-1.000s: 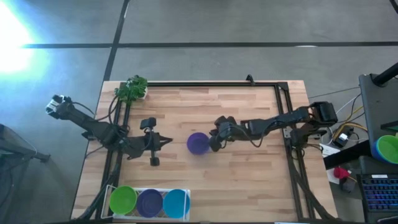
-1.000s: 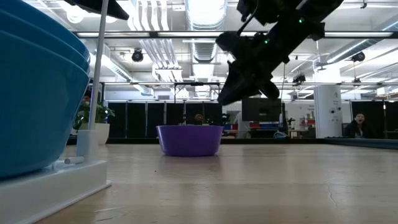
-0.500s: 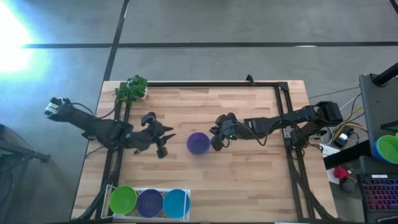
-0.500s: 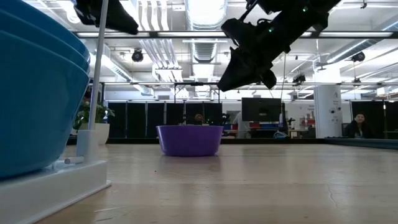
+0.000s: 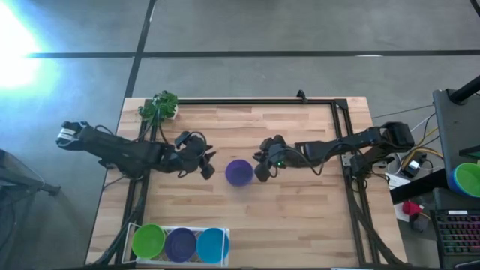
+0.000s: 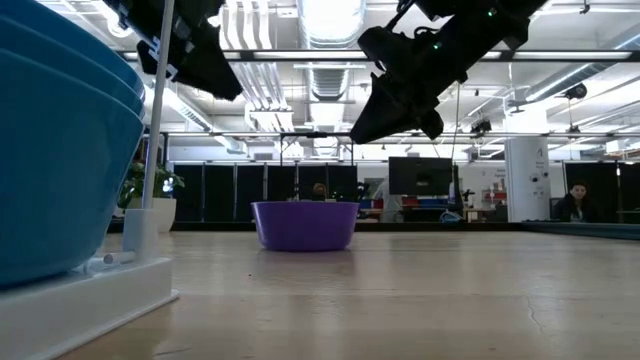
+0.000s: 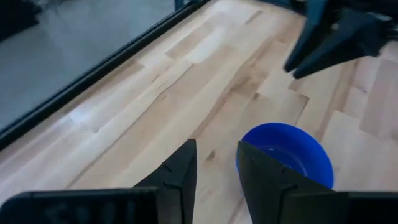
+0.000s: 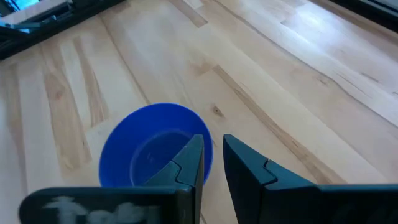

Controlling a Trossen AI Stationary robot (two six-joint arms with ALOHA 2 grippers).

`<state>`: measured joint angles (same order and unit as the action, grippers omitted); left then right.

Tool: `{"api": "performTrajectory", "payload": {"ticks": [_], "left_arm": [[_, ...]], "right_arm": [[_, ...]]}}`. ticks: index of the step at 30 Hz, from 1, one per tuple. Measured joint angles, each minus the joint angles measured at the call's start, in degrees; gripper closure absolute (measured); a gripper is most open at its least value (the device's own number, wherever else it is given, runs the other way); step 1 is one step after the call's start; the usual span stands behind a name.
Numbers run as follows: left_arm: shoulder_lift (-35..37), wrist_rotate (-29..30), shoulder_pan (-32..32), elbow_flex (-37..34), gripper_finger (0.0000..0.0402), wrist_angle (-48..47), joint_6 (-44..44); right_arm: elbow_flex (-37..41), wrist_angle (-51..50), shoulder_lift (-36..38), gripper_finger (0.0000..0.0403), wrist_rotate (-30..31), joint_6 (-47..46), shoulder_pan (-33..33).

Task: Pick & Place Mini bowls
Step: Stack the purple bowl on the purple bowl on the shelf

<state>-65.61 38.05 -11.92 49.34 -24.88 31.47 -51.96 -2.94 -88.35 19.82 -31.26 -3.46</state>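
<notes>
A purple mini bowl [image 5: 239, 172] [image 6: 305, 225] stands upright on its base near the middle of the wooden table, and no gripper touches it. My left gripper [image 5: 208, 166] [image 7: 217, 169] hovers just left of the bowl [image 7: 286, 155], raised above the table, its fingers apart with nothing between them. From the right, my right gripper [image 5: 260, 171] [image 8: 213, 160] hangs over the bowl's right rim [image 8: 149, 155]. There is a narrow gap between its fingers. In the low view it [image 6: 372, 125] is well above the rim.
A white tray [image 5: 132, 229] at the near left corner holds a green [image 5: 148, 241], a purple [image 5: 181, 244] and a blue bowl [image 5: 212, 244]. A leafy toy plant [image 5: 159, 107] stands at the far left. Black frame rails [image 5: 341, 120] run along the table's edges.
My left gripper has swung toward the table's right, closing in on the purple bowl, has sunk a little and has rolled about its own axis. My right gripper has risen slightly above the bowl. The bowl has stayed where it was.
</notes>
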Motion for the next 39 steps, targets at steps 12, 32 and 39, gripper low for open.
{"api": "performTrajectory", "payload": {"ticks": [12, 32, 39], "left_arm": [[-7.31, -12.86, 3.96, 0.00, 0.0291, 1.21, 9.84], [-21.33, -19.95, 8.87, 0.00, 0.0291, 8.03, 15.35], [-24.42, -21.71, 8.94, 0.00, 0.0291, 10.41, 15.11]], "right_arm": [[0.00, -0.06, 2.60, 0.0344, -0.20, 0.26, 0.00], [0.00, -0.13, 5.85, 0.0344, -0.38, 6.42, 0.00], [0.00, -0.11, 5.85, 0.0344, -0.38, 6.42, 0.00]]}}
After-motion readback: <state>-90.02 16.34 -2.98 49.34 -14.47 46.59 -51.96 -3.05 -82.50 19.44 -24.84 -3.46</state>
